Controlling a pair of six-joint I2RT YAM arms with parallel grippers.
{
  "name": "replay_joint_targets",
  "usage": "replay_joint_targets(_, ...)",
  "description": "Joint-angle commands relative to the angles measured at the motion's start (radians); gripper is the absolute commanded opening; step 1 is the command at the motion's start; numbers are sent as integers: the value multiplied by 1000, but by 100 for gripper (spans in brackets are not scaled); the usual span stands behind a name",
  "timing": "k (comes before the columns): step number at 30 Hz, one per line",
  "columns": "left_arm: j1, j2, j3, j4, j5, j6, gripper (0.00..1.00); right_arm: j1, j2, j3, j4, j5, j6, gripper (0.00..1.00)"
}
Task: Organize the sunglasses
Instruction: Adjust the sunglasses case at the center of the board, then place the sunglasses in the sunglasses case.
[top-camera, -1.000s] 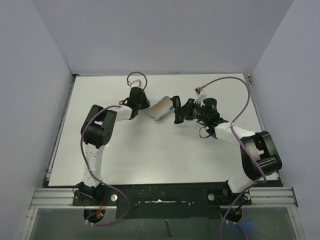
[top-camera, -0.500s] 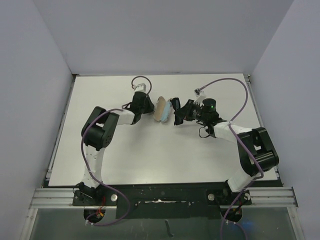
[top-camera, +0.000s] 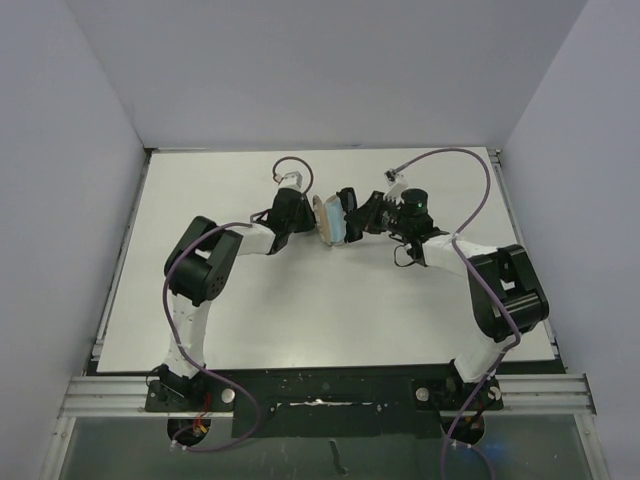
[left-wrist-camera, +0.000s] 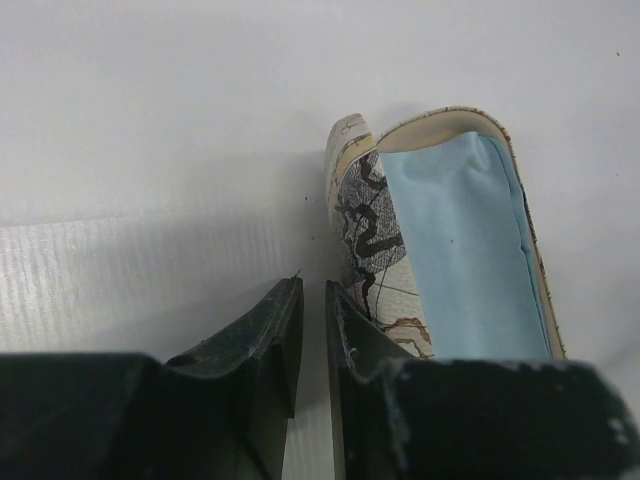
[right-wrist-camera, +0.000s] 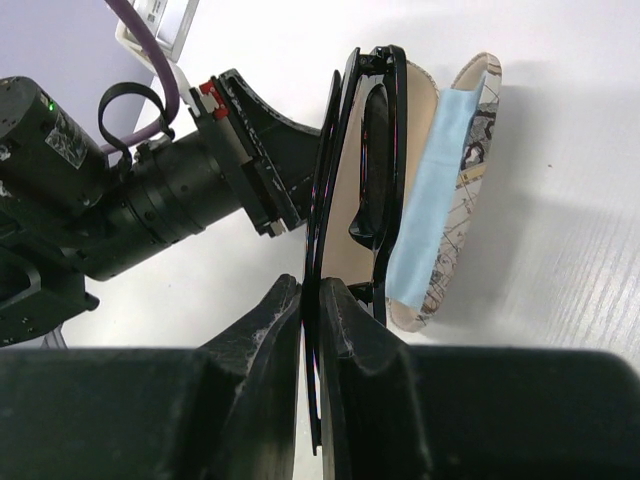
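Small black-framed sunglasses (right-wrist-camera: 375, 150) with dark lenses, folded flat, held edge-on at the mouth of the oval beige-grey patterned case (right-wrist-camera: 465, 180).
The right pincer (right-wrist-camera: 312, 292) is closed on one thin, glossy black arm of the sunglasses. The frame stands just beside the case's open side; whether it touches I cannot tell. Only the right wrist view shows this grip. The left wrist view shows instead the case's black-lined, map-like shell and the smooth light blue cloth (left-wrist-camera: 460, 250) lying inside it. There the left pincer (left-wrist-camera: 312, 290) is almost closed beside the case's patterned shell, with a thin, vacant slit between its matte black fingers. From above, the case and sunglasses sit between both pincers on the white desk (top-camera: 300, 300).
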Motion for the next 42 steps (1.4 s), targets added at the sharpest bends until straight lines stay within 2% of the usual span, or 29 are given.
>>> replay_joint_targets(1, -8, -57, 28, 44, -8, 10, 15, -9, 11, 68, 54, -14, -8, 0)
replay_joint_targets(18, -14, -70, 34, 45, -12, 15, 15, -21, 160, 214, 37, -73, 3, 0)
replay_joint_targets(42, -36, -94, 55, 4, -47, 53, 15, -17, 247, 219, 105, -101, 46, 0)
